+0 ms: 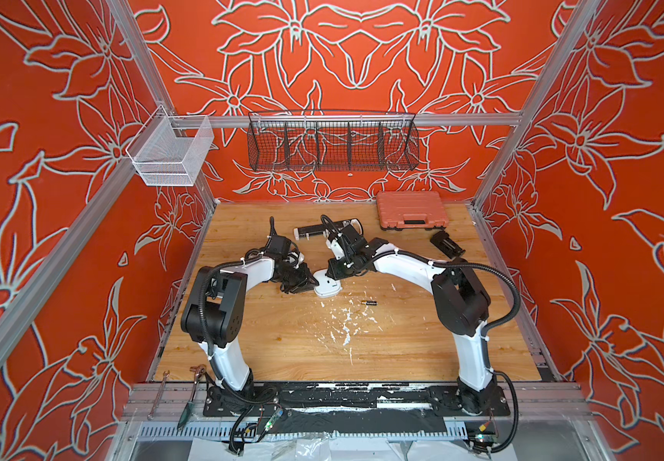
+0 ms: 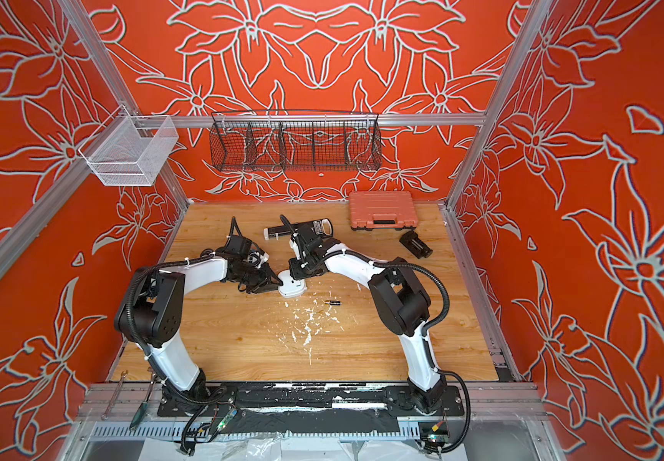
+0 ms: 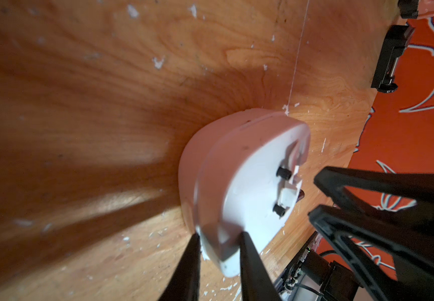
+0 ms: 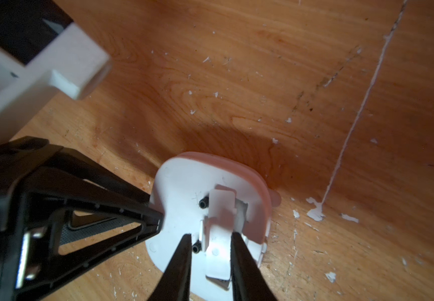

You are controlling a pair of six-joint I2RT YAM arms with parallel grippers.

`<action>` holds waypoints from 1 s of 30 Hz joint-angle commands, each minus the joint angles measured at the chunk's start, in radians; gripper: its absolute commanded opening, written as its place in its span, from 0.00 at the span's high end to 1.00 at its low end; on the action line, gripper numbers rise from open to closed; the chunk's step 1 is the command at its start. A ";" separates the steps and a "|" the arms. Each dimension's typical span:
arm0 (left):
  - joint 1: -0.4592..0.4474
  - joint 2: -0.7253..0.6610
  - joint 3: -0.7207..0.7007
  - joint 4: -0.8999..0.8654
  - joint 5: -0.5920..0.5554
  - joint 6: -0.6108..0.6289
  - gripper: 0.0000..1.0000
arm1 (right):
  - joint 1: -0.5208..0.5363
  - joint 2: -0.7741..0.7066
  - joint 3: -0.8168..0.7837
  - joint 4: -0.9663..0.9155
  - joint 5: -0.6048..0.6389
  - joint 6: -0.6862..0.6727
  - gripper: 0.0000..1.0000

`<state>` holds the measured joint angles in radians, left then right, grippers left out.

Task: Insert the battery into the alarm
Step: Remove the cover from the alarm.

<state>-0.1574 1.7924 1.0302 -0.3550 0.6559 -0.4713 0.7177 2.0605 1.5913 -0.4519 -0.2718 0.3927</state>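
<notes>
Wood-grain table (image 1: 282, 351), flecked with white chips (image 1: 346, 323), is carrying the alarm (image 1: 328, 288), which is lying face down near the middle with its plain white back turned up. In both top views the two arms are reaching in from opposite sides and meeting over it. The left gripper (image 3: 219, 238) is clamping the alarm's rim: in the left wrist view its black fingers (image 3: 249, 260) are sitting one on either side of the casing's thickness, pressing against it and pinning the alarm (image 3: 236, 182) to the wood. The right gripper (image 4: 212, 238) is coming down on the alarm's back (image 4: 179, 187), where a small white cover flap (image 4: 221, 206) is standing tilted up out of its recess beside two little black knobs (image 4: 203, 202). Its fingers are straddling that flap. One is lying against the flap's edge while a sliver of gap is showing at the other, so I cannot tell whether the flap is truly pinched or only bracketed. The battery (image 1: 369, 302) is lying on its side on the bare wood, apart from the alarm on the robot's right and a little nearer the arm bases, touched by neither gripper, with its gold end pointing toward the alarm. Farther back an orange case (image 1: 412, 209) is resting closed by the rear wall, a black ribbed block (image 1: 446, 244) is lying just in front of it, and a long black-and-white tool (image 1: 310, 231) is lying behind the right wrist.
</notes>
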 commanded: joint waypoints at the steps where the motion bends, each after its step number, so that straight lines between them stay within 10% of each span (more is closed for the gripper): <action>1: -0.013 0.049 -0.013 -0.050 -0.055 0.007 0.76 | 0.005 0.012 0.016 -0.009 -0.025 -0.010 0.72; 30: -0.013 0.060 0.004 -0.064 -0.048 0.023 0.76 | 0.007 -0.088 -0.002 0.024 -0.031 0.032 0.98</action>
<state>-0.1574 1.7996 1.0424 -0.3687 0.6575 -0.4671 0.7277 2.0552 1.6093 -0.4503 -0.3019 0.4049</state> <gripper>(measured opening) 0.243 0.055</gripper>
